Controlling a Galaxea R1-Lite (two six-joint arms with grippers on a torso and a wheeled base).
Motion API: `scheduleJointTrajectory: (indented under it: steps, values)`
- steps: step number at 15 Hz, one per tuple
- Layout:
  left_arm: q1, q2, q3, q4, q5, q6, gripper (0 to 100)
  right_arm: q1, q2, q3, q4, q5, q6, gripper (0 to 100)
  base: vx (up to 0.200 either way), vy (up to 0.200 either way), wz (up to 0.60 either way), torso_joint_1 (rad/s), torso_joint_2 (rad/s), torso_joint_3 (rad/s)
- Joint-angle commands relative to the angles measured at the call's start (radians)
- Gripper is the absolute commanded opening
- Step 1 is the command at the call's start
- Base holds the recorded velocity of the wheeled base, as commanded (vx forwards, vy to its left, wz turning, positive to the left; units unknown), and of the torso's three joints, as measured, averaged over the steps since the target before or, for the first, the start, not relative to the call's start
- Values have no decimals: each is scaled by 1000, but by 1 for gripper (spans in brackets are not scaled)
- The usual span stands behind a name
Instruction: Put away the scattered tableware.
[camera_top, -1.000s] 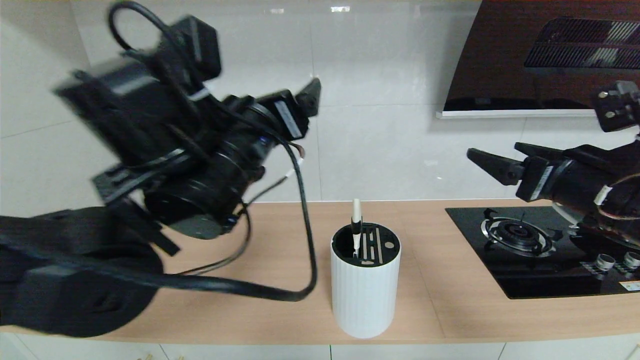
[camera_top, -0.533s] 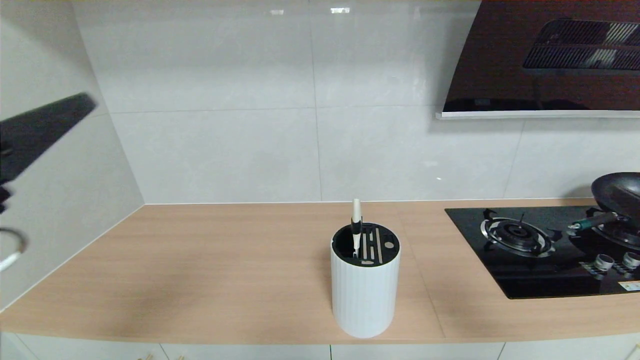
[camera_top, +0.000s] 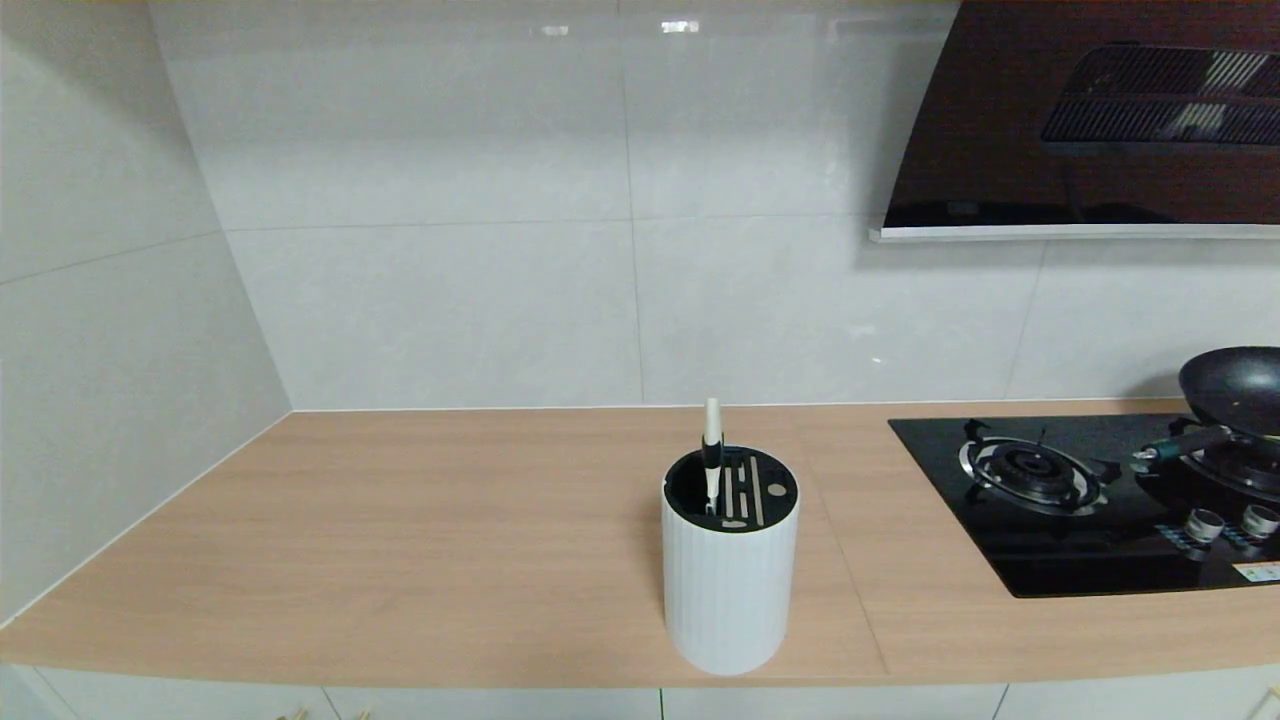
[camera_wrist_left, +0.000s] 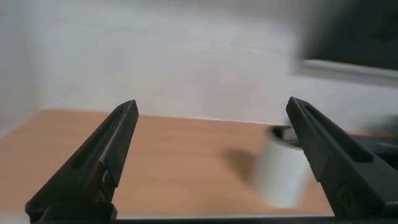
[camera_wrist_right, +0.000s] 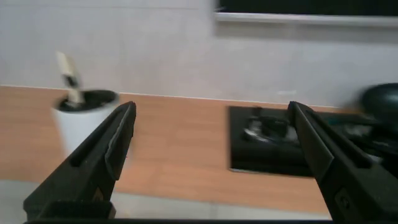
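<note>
Both arms drew back from above the tabletop (camera_top: 400, 520). The left gripper (camera_wrist_left: 210, 106) and right gripper (camera_wrist_right: 210, 107) retreated toward the robot, uncovering the pan (camera_top: 1235, 385).

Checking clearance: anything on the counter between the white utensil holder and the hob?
Nothing. The head view shows bare wooden counter between the utensil holder and the hob.

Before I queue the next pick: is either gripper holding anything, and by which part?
Nothing is held. The left gripper and right gripper are both open and empty; the utensil stands in the holder.
</note>
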Motion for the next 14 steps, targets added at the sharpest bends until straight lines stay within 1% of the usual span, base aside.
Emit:
scheduleJointTrajectory:
  steps: [1,2,3,4,5,6,7,8,9,10,14]
  values:
    - [77,-80,114,-62,67,36,100,-43,-140,52,2,-33,-43,100,0,0,0,0,0,0]
    - [158,-165,213,-121,63,106,100,-43,-140,110,-38,-107,-42,100,0,0,0,0,0,0]
    - [166,-176,295,-137,60,175,100,-43,-140,167,-73,-116,-42,100,0,0,0,0,0,0]
    - [166,-176,347,-169,77,195,100,-43,-140,218,-101,-114,-42,100,0,0,0,0,0,0]
    - [166,-176,445,-236,72,204,100,-43,-140,247,-81,-110,-25,100,0,0,0,0,0,0]
    - [166,-176,445,-169,38,197,100,-43,-140,245,-31,-93,14,100,0,0,0,0,0,0]
    - [166,-176,439,-86,-26,183,100,-42,-140,245,-29,-65,40,100,0,0,0,0,0,0]
    - [166,-176,440,-91,-54,171,100,-42,-140,245,-21,-45,50,100,0,0,0,0,0,0]
    - [166,-176,445,-81,-150,149,100,-42,-140,244,35,-11,52,100,0,0,0,0,0,0]
    - [166,-176,443,-72,-175,154,100,-42,-140,245,19,-7,41,100,0,0,0,0,0,0]
    - [164,-176,443,-72,-175,154,100,-42,-140,245,17,-1,44,100,0,0,0,0,0,0]
